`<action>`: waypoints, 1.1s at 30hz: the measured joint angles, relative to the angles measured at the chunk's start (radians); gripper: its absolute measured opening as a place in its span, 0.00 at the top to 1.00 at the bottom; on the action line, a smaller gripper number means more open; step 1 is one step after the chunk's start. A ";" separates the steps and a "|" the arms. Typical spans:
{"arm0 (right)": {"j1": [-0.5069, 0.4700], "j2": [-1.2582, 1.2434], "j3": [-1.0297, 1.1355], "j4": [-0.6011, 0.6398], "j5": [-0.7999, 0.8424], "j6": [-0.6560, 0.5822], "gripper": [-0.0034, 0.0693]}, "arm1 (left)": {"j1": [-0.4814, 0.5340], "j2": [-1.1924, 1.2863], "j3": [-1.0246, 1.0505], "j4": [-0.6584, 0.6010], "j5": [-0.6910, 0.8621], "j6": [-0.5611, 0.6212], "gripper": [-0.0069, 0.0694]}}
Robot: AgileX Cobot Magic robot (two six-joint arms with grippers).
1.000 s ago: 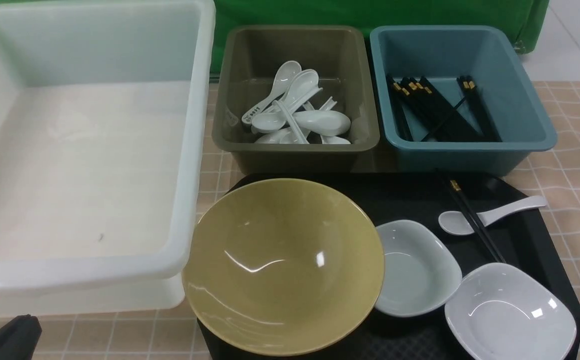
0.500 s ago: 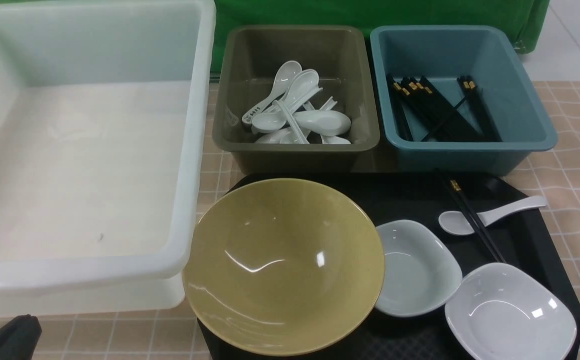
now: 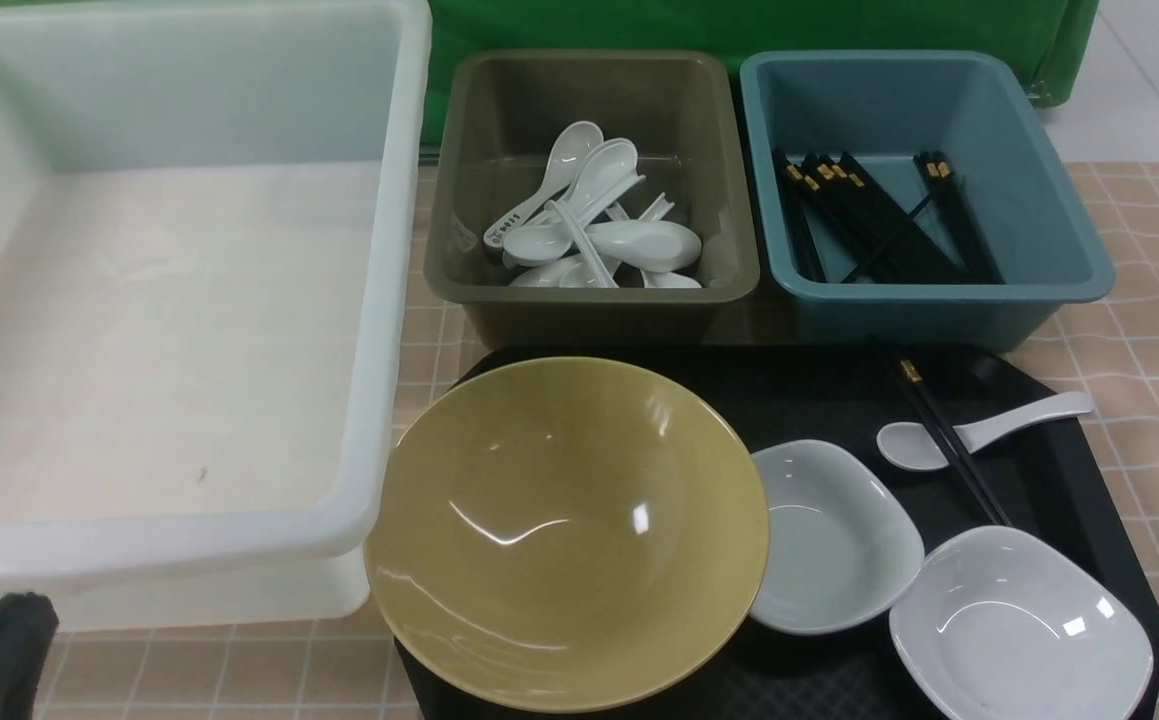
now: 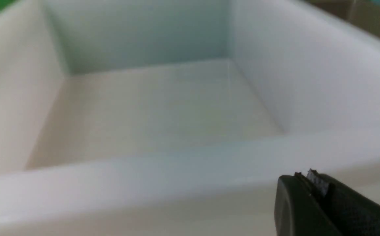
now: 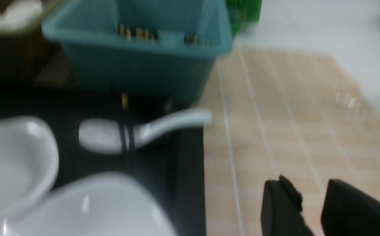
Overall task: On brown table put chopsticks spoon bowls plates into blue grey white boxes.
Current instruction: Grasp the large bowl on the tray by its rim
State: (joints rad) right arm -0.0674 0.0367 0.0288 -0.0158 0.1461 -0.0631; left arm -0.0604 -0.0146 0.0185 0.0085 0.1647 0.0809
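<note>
Currently, the front view shows one change: the left gripper [image 3: 24,612] has shifted slightly left and toward the far side at the near-left edge, beside the milky-white tub [image 3: 359,450]. The tableware has not moved, so this motion sorts nothing and is probably the start of an approach. The mustard-yellow bowl [image 3: 569,530] lies on the near part of the black tray [image 3: 789,385], with two white dishes [image 3: 834,540] [image 3: 1019,625] to its right. Farther off, black chopsticks [image 3: 954,450] cross a white soup spoon [image 3: 914,447]. The olive-grey bin [image 3: 589,295] at the far centre contains spoons; the teal-blue bin [image 3: 939,292] at the far right contains chopsticks. The left wrist view shows the left gripper closed with nothing between its fingertips, near the tub rim. The right wrist view shows the right gripper [image 5: 311,180] partly open, holding nothing, above the brown tabletop [image 5: 258,131]. Judged by the bin contents, the remaining chopsticks go to teal-blue and the spoon to olive-grey; the bowl and dishes presumably go to the white tub.
</note>
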 joint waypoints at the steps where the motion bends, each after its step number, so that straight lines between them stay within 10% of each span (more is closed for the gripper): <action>1: 0.000 0.000 0.000 0.000 -0.056 0.000 0.63 | 0.000 0.000 0.000 0.000 -0.056 0.001 0.92; 10: 0.000 0.000 0.000 0.000 -0.723 0.046 0.63 | 0.000 0.000 0.000 0.000 -0.537 -0.017 0.92; 17: 0.000 0.005 -0.001 0.022 -0.871 0.130 0.63 | 0.000 0.000 -0.014 -0.036 -0.707 -0.081 0.92; 26: 0.000 0.212 -0.365 0.023 -0.459 0.138 0.81 | 0.000 0.380 -0.508 -0.080 -0.435 0.214 0.92; 33: 0.000 0.459 -0.500 0.023 -0.010 0.137 0.90 | -0.029 0.757 -0.700 -0.112 -0.185 0.032 0.92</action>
State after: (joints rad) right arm -0.0674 0.4956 -0.4713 0.0070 0.1357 0.0740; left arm -0.0898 0.7424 -0.6819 -0.1035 -0.0203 0.1130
